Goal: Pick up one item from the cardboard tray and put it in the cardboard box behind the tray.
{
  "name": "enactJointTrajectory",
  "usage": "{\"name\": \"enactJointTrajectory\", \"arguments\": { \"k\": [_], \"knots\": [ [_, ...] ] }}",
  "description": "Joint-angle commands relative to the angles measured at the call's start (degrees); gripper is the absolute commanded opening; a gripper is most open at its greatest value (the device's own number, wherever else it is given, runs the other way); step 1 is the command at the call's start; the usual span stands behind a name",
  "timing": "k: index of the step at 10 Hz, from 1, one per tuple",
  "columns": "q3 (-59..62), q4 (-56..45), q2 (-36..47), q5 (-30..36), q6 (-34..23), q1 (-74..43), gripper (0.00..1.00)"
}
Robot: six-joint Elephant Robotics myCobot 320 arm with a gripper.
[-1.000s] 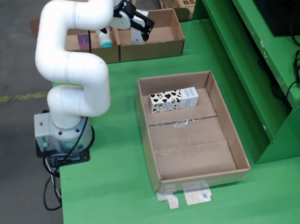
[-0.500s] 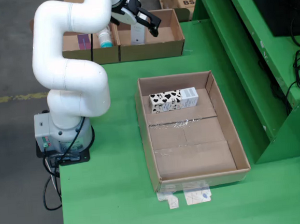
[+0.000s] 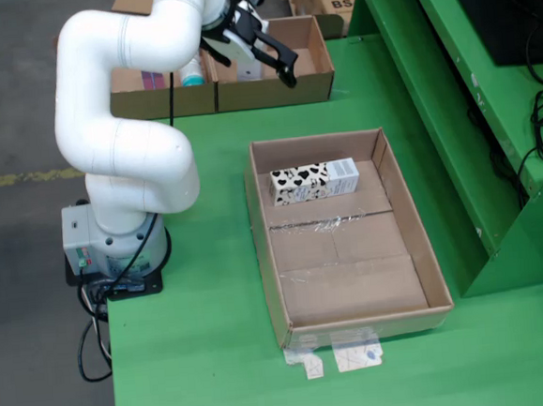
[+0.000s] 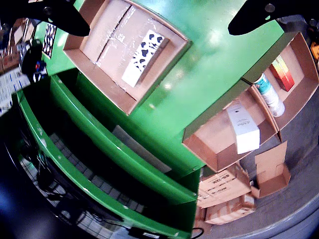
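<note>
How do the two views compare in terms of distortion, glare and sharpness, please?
View from above: evenly lit, sharp, straight lines; mild sheen on the tape inside the cardboard tray. View that rides on the claw: strong fisheye bending of the green shelf edges, a bright glare patch on the green table, dark lower-left corner, and the claw fingers are black silhouettes.

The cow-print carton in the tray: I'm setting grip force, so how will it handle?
The cow-print carton looks like a stiff paperboard box, likely light. Lying on a long flat side, it should slide rather than roll. Its flat faces suit a parallel grip; squeezing hard might dent it.
</note>
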Motion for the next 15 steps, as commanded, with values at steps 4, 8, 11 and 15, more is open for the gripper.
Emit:
{"name": "enactJointTrajectory", "arguments": {
  "k": [4, 8, 11, 15],
  "knots": [
    [-10.40, 1.54, 14.47, 1.78, -0.55, -10.23, 1.00],
    [-17.94, 4.71, 23.94, 6.55, -6.23, -23.39, 1.00],
    [-25.25, 17.95, 24.05, 22.48, -26.20, -48.85, 1.00],
    [-23.21, 24.51, 10.96, 49.23, -59.57, -94.04, 1.00]
  ]
}}
